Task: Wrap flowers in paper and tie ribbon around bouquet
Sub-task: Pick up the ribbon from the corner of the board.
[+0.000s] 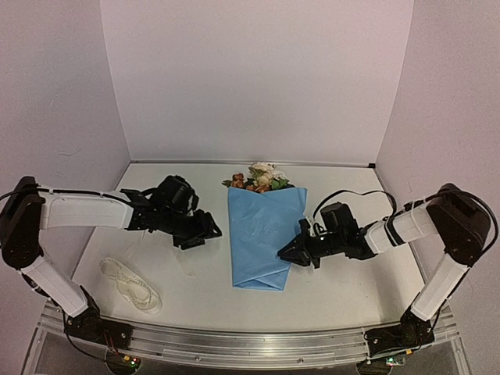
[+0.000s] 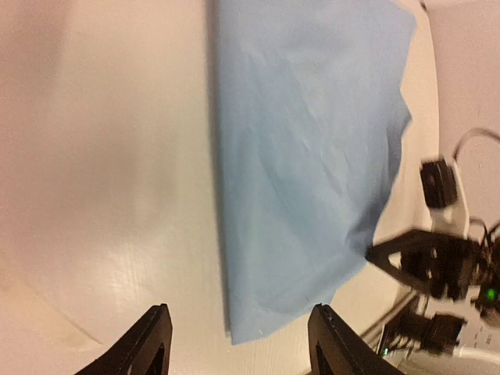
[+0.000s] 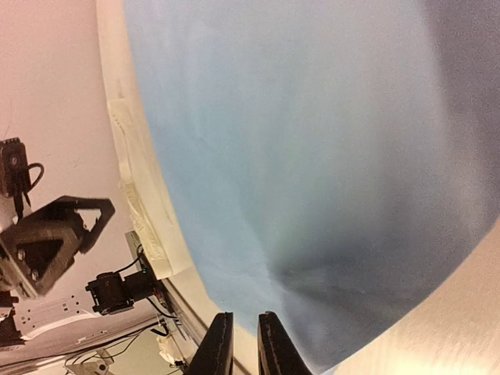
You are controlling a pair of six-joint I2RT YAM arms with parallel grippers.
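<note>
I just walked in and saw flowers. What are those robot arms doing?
The flowers lie wrapped in the blue paper, blooms poking out the far end. The robot's left hand is open beside the paper; the right hand, shut, sits at its other edge. The ribbon lies loose at the near left, not tied on yet.

Matt, softly creased blue paper [image 1: 266, 234] lies on a smooth white table [image 1: 344, 297].

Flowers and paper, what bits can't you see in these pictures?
- Stems of the flowers: top view, hidden inside the folded paper.
- Flowers: outside both wrist views.
- Ribbon: top view, too small and pale to follow its loops.
- Right gripper: right wrist view, bottom edge cuts its fingers off.
</note>
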